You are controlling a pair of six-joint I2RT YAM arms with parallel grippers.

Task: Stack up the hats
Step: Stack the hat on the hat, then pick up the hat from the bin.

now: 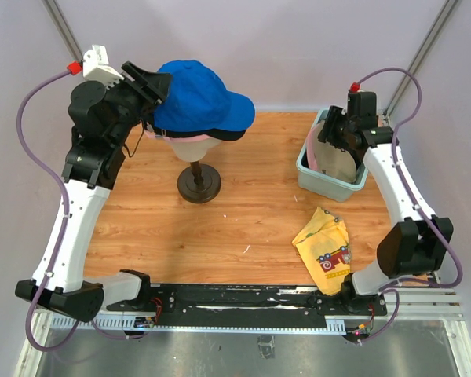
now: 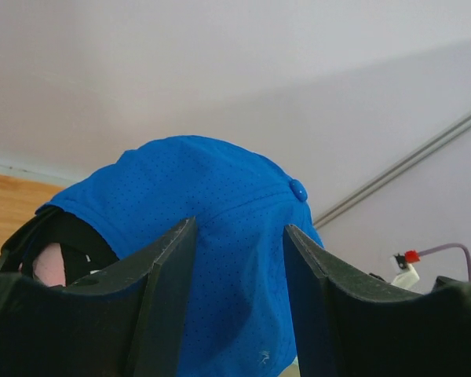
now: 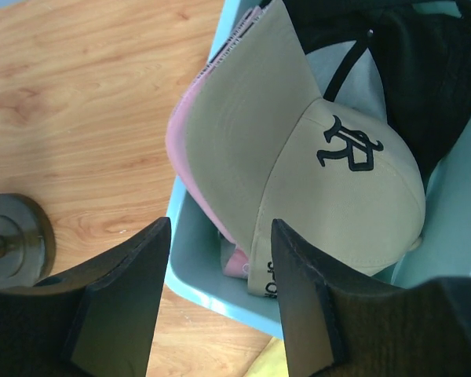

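**A:** Where's the blue baseball cap (image 1: 200, 98)?

**B:** At about eleven o'clock on the desk (image 1: 243, 204). It sits on top of the cream mannequin head (image 1: 190, 147), with its brim pointing toward three o'clock. A black-brimmed cap (image 1: 229, 134) shows under it, and the left wrist view catches a pink patch (image 2: 49, 265) lower down at the back opening.

**A:** And the left pincer (image 2: 239, 228)?

**B:** It's at the rear of the blue cap, on the nine o'clock side. Its fingers are spread and the blue crown fills the gap between them. I can't tell whether the pads actually press the fabric.

**A:** What about the right pincer (image 3: 220, 224)?

**B:** It's spread too and has nothing in it. It hangs over the light teal bin (image 3: 196, 275) at about two o'clock.

**A:** What's in the bin?

**B:** There's a tan cap (image 3: 337, 188) with a black embroidered logo on its front. A pink cap (image 3: 177, 149) lies just under its brim, touching it. A black cap (image 3: 424, 71) is behind them against the far wall.

**A:** Anything else on the desk?

**B:** The head's dark round stand (image 1: 198, 184) is near the middle, toward ten o'clock. A crumpled yellow cloth with red print (image 1: 326, 247) lies at about four o'clock, near the bin but not touching it.
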